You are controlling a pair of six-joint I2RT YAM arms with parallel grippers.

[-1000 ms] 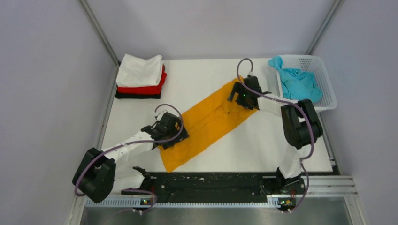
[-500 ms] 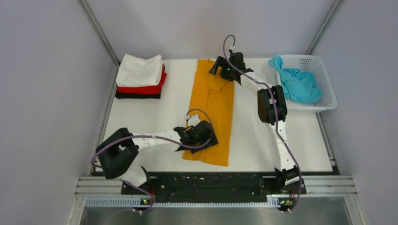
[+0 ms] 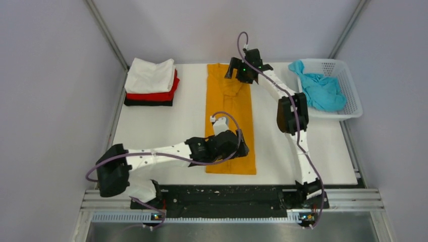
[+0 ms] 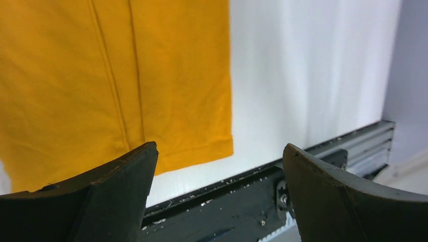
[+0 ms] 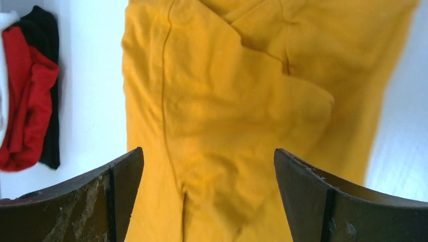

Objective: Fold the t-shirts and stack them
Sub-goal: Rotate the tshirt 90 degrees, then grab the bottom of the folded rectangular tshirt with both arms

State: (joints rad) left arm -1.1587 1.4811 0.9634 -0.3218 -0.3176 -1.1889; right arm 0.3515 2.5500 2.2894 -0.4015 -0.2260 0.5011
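- Orange-yellow t-shirt (image 3: 229, 121): lies flat mid-table (image 3: 151, 126), already narrowed to a strip; its long axis runs near to far.
- Left gripper (image 4: 219, 151): fingers spread wide, holding nothing. It hangs over the strip's near end, with the hem's right corner just ahead of it.
- Right gripper (image 5: 209, 151): fingers likewise spread and empty, poised over the far, collar end, where the cloth is bunched and creased.
- Governing relation: one arm at each end of the long axis — left nearer the hem, right nearer the collar. In my judgement, the next fold goes end to end.
- Stack (image 3: 151, 83) of white, red and black shirts: far left, well apart.
- Teal t-shirt (image 3: 320, 91): crumpled in the basket (image 3: 353, 96), far right.
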